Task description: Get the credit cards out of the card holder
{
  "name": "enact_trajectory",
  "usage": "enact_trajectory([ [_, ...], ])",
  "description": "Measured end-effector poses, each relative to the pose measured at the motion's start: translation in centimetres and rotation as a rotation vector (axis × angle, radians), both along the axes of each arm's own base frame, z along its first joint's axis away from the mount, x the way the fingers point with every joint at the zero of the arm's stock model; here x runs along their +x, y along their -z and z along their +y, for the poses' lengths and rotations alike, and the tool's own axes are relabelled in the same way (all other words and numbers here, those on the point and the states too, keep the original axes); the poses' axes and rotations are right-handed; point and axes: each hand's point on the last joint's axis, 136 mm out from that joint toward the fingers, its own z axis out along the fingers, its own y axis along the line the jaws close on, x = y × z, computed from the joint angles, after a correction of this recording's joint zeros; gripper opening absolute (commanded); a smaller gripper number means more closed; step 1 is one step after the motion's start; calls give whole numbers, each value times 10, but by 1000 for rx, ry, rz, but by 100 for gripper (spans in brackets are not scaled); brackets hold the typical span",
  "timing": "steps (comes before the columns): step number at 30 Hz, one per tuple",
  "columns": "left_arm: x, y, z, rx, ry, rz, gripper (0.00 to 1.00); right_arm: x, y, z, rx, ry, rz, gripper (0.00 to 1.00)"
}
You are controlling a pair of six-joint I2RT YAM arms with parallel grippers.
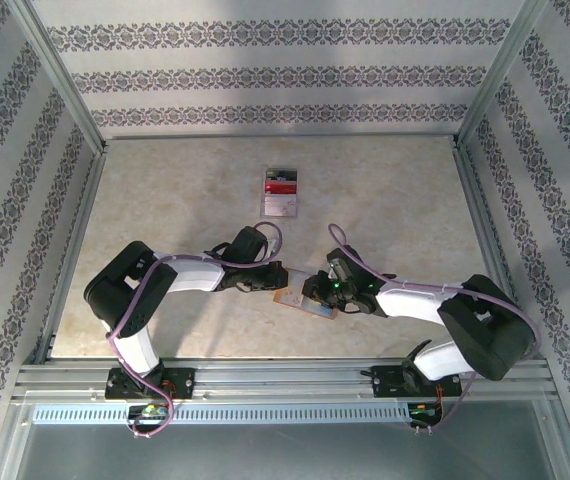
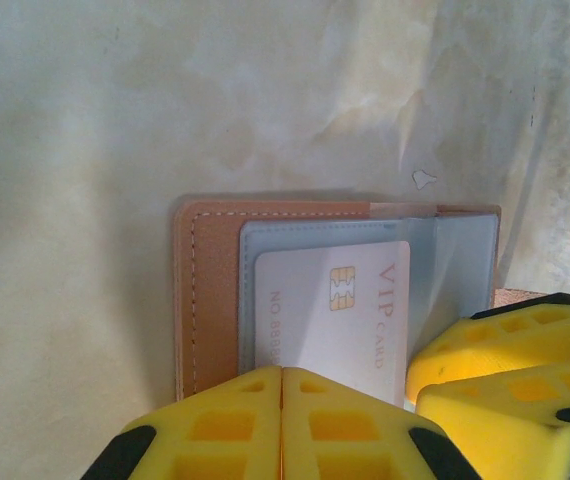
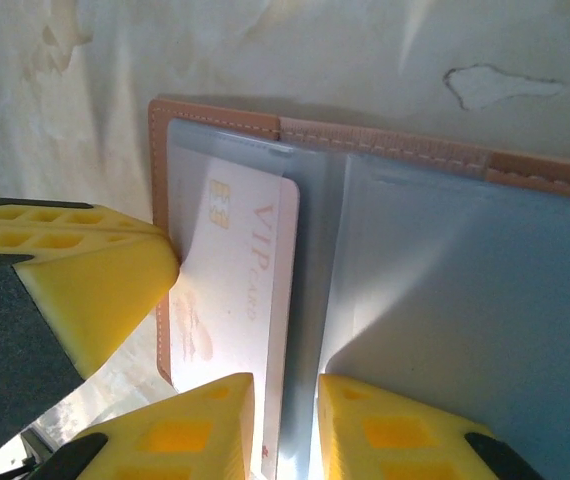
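Observation:
The card holder point(image 1: 303, 303) lies open on the table between my two grippers, salmon outside point(image 2: 210, 290), grey-blue inside point(image 3: 445, 300). A white credit card marked VIP point(image 2: 335, 310) sits in its left pocket, and its far end lies inside the holder's edge point(image 3: 235, 300). My left gripper point(image 2: 282, 372) is shut, jaws touching, tips down on the near edge of the card and holder. My right gripper point(image 3: 285, 385) stands a little open. One finger is over the card, the other over the grey inside, with the card's long edge in the gap. A red, white and dark card stack point(image 1: 281, 192) lies further back.
The left gripper's finger point(image 3: 95, 270) lies close beside the holder's left edge, and the right gripper's fingers point(image 2: 505, 345) crowd the holder's right side. Metal rails point(image 1: 75, 250) and patterned walls bound the table. A small chip point(image 2: 424, 178) marks the tabletop.

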Motion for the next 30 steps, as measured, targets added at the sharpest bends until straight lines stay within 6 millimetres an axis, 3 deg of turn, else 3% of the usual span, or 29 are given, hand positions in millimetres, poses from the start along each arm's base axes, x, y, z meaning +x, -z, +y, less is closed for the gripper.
enact_trajectory([
  [17,0,0,0,0,0,0,8,3,3,6,60,26,5,20],
  [30,0,0,0,0,0,0,8,3,4,7,73,33,4,10],
])
